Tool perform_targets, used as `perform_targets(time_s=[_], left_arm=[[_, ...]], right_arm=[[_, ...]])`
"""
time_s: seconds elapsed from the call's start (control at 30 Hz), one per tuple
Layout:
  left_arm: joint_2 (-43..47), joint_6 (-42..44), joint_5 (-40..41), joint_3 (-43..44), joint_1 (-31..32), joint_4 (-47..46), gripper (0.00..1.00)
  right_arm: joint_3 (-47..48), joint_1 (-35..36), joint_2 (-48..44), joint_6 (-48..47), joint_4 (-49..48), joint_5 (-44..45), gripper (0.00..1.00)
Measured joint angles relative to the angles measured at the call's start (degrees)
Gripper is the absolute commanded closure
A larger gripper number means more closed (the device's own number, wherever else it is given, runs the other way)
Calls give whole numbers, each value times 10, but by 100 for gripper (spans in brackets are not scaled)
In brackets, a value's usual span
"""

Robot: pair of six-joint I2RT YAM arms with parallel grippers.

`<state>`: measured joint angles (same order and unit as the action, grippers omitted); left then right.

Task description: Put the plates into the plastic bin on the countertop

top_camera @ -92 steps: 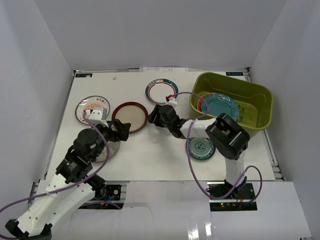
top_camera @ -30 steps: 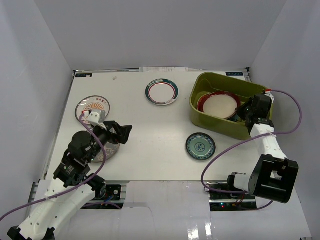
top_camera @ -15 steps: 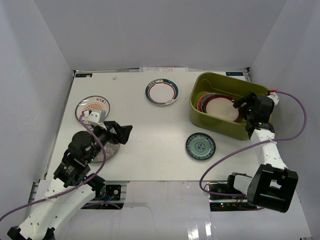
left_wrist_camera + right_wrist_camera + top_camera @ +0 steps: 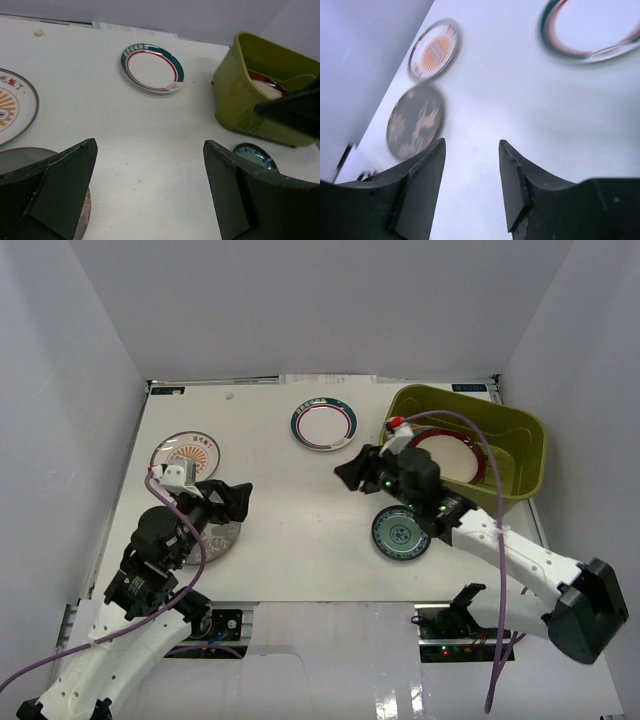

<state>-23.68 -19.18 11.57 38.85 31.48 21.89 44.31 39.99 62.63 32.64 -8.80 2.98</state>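
Grey plate [image 4: 415,122] whole only from right wrist

red-rimmed plate [image 4: 447,457] rests inside olive bin [image 4: 525,455].

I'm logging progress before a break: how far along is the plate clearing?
Done: a red-rimmed plate lies in the bin. In hand: nothing; the left gripper and right gripper are both open and empty above the countertop. Left: four plates out there, the green-rimmed plate, sunburst plate, grey plate and small blue-green plate.
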Motion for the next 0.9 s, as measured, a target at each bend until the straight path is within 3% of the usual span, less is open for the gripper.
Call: perform_targets(time_s=[0.07, 0.2, 0.53, 0.77, 0.9], left_arm=[[12, -7, 31, 0, -5, 1, 2], [24, -19, 89, 0, -14, 2, 2], [-10, -42, 148, -1, -37, 10, 2], [-15, -44, 141, -1, -49, 13, 2], [-15, -43, 132, -1, -51, 13, 2]], right_arm=[[12, 76, 70, 4, -31, 1, 51], [75, 159, 257, 30, -87, -9, 43], [271, 202, 567, 109, -144, -92, 46], [361, 220, 676, 166, -184, -126, 64], [374, 221, 705, 200, -217, -143, 89]])
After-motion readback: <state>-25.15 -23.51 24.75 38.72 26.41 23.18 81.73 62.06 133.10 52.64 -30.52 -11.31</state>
